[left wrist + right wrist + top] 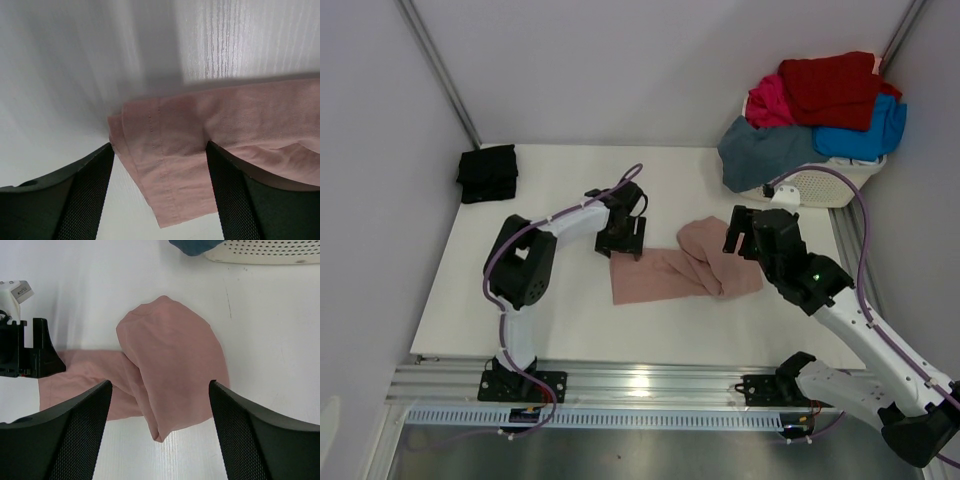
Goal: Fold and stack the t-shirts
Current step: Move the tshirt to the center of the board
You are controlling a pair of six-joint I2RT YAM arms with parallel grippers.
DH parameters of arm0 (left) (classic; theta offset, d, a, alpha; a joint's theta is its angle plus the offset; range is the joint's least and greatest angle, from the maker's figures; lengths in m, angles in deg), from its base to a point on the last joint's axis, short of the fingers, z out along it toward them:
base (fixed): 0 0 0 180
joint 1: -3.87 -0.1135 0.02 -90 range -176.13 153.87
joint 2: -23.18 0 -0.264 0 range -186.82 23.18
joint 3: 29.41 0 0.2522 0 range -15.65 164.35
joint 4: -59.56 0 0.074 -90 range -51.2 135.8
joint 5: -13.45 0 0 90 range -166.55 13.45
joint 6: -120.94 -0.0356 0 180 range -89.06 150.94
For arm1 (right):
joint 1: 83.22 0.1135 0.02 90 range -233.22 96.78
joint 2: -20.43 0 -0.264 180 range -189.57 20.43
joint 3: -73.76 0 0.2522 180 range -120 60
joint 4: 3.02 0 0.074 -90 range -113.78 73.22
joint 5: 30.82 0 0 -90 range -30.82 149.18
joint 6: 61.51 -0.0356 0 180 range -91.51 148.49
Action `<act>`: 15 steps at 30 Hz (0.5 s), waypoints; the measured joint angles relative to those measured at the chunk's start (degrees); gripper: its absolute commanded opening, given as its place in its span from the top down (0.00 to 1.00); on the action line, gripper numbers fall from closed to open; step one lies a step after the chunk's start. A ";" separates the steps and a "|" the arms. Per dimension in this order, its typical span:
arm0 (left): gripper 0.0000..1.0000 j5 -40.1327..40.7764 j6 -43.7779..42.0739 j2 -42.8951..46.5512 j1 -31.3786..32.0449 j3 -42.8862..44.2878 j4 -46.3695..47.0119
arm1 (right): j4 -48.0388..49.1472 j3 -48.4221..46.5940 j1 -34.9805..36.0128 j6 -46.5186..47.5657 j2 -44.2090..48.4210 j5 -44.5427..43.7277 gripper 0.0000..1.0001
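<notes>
The job was at an early stage. 1 black shirt (487,173) lay folded at 10 o'clock on the surface (570,320), apparently the start of the stack. The pink shirt (685,265) lay at the middle of the surface, drawn into a long band with its 3 o'clock end humped and doubled over, so its fold looked unfinished.

At 2 o'clock the white basket (830,185) held at least 4 more shirts, heaped and unfolded: red (830,88), magenta (770,100), bright blue (865,135) and slate blue (760,150), the last hanging over the rim.

The left tool (625,246) was down at the band's 9 o'clock end with its fingers (90,190) spread, the hemmed edge between them and not pinched. The right tool (745,238) hovered over the humped end, also spread and gripping nothing.

The pink shirt's print did not show. Whether the basket hid more shirts could not be told, nor how many layers the black one held. The left wrist view was blurred toward the top.
</notes>
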 measured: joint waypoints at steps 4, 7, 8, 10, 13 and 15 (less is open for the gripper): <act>0.22 -0.17 -0.35 -0.02 0.00 1.29 -0.24 | -0.57 0.00 0.09 -0.20 0.07 0.00 0.20; 0.22 -0.02 -0.57 -0.02 0.00 2.56 -0.07 | -1.03 0.00 0.33 -0.20 0.17 0.00 0.20; 0.22 -0.04 -0.72 -0.02 0.00 2.82 0.07 | -1.22 0.00 0.37 -0.24 0.24 0.00 0.20; 0.22 -0.04 -0.94 -0.02 0.00 3.37 0.22 | -1.60 0.00 0.48 -0.39 0.42 0.00 0.20; 0.23 -0.04 -0.96 -0.68 0.00 4.55 0.26 | -2.14 0.04 0.66 -0.46 0.85 -0.02 0.20; 0.25 0.00 -0.94 -1.25 0.00 4.66 0.66 | -2.47 0.13 0.72 -0.61 1.29 -0.24 0.20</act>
